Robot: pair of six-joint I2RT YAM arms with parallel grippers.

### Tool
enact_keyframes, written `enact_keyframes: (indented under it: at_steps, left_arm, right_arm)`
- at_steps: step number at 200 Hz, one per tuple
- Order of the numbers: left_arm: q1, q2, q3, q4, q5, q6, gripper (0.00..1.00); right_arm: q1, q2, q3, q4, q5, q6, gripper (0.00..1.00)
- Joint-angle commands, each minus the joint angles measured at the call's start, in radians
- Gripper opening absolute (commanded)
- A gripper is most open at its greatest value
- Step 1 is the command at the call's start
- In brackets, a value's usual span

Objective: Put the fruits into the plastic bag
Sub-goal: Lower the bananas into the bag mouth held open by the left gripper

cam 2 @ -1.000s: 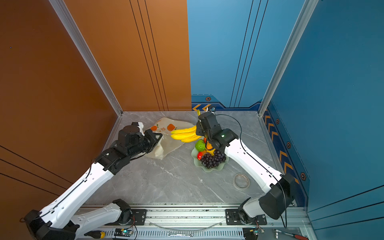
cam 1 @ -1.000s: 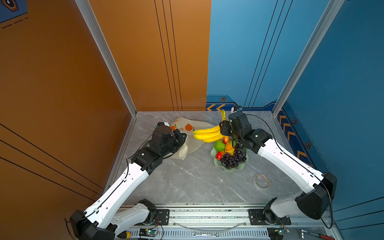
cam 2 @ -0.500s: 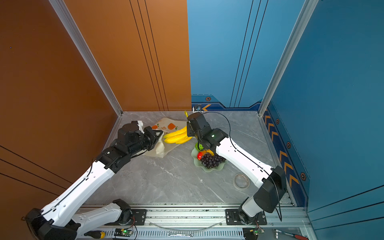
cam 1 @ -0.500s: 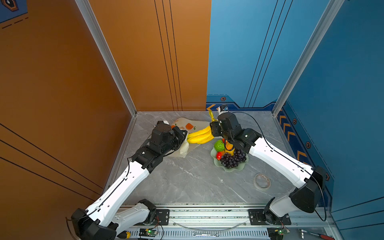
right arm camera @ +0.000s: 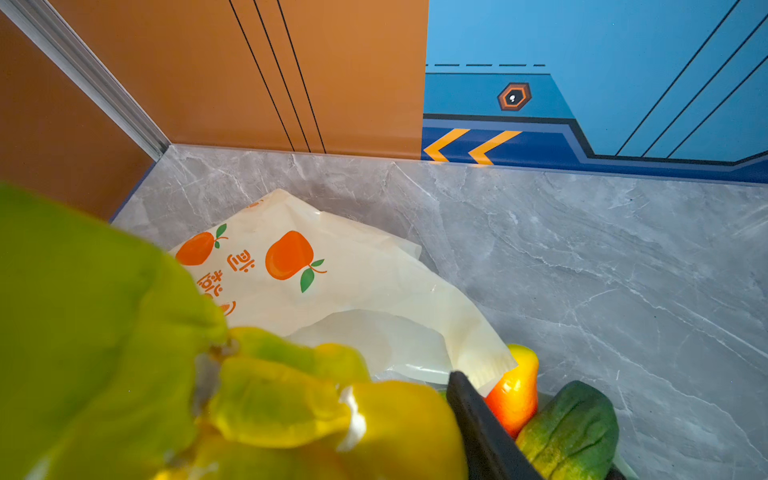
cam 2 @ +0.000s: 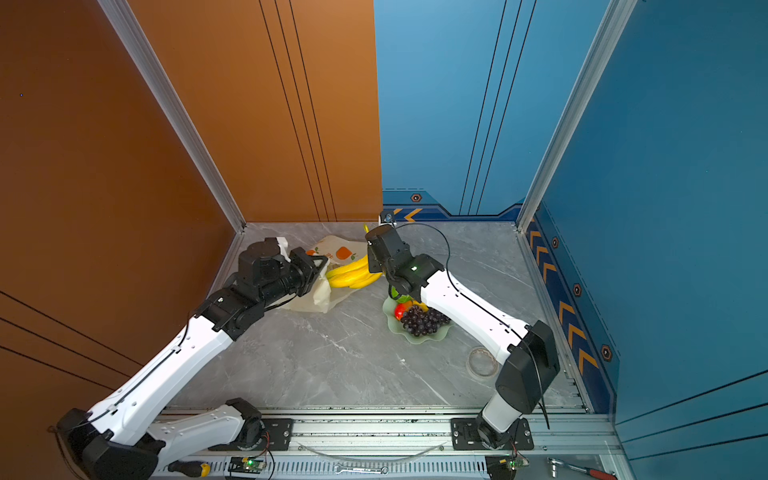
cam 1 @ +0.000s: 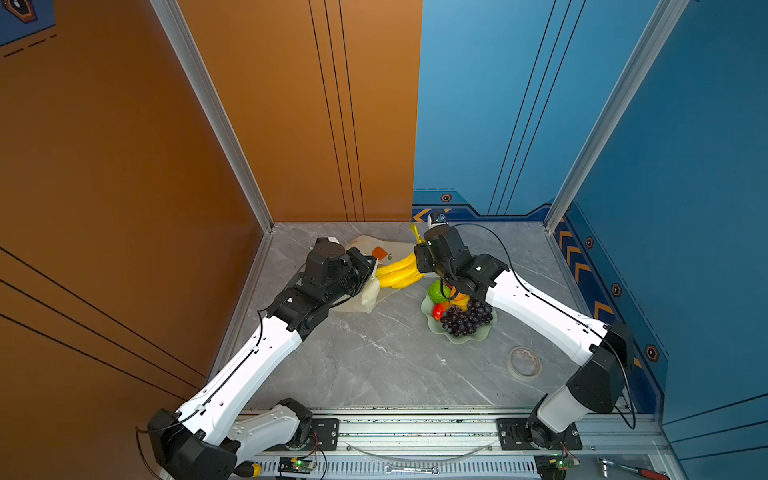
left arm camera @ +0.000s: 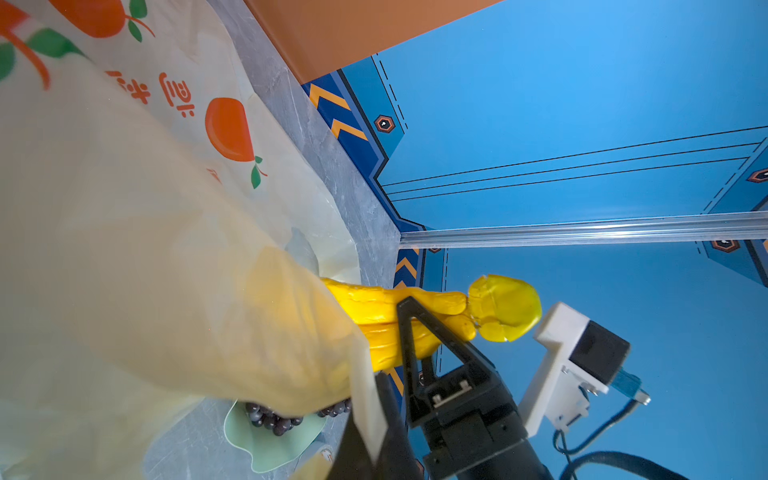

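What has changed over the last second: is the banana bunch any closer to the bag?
The right gripper, shut on the banana bunch, carried it leftward to the plastic bag. The bunch's tips now lie under the lifted film at the mouth. Most of that travel came early. The left gripper stayed clamped on the bag's edge. The grapes stayed in the dish.

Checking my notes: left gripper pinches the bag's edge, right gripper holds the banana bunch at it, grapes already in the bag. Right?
No: the grapes lie in the pale green dish, as both top views show. The rest holds: left gripper pinching the plastic bag, right gripper holding the banana bunch at it.
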Motion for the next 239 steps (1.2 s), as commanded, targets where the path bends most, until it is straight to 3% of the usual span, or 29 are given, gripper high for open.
enact_keyframes:
  at_steps: [1, 102, 123, 163, 198, 239]
  left_arm:
    - [-0.003, 0.013, 0.044, 0.025, 0.019, 0.007, 0.0]
    - [-0.023, 0.039, 0.021, 0.108, 0.039, -0.061, 0.0]
    - [-0.007, 0.06, 0.02, 0.161, 0.055, -0.081, 0.0]
    - [0.066, 0.099, 0.064, 0.184, 0.103, -0.087, 0.0]
    - [0.127, 0.133, 0.123, 0.186, 0.153, -0.089, 0.0]
    - [0.131, 0.176, 0.179, 0.222, 0.209, -0.086, 0.0]
  right_arm:
    - [0.021, 0.028, 0.049, 0.006, 0.058, -0.002, 0.52]
    - [0.039, 0.228, 0.238, -0.026, 0.096, 0.221, 0.52]
    - [0.059, 0.201, 0.151, 0.033, 0.072, 0.243, 0.52]
    - [0.081, 0.055, -0.153, 0.369, -0.043, 0.196, 0.52]
    - [0.08, 0.039, -0.223, 0.452, -0.185, 0.124, 0.52]
    - [0.081, 0.088, -0.206, 0.475, -0.308, 0.074, 0.52]
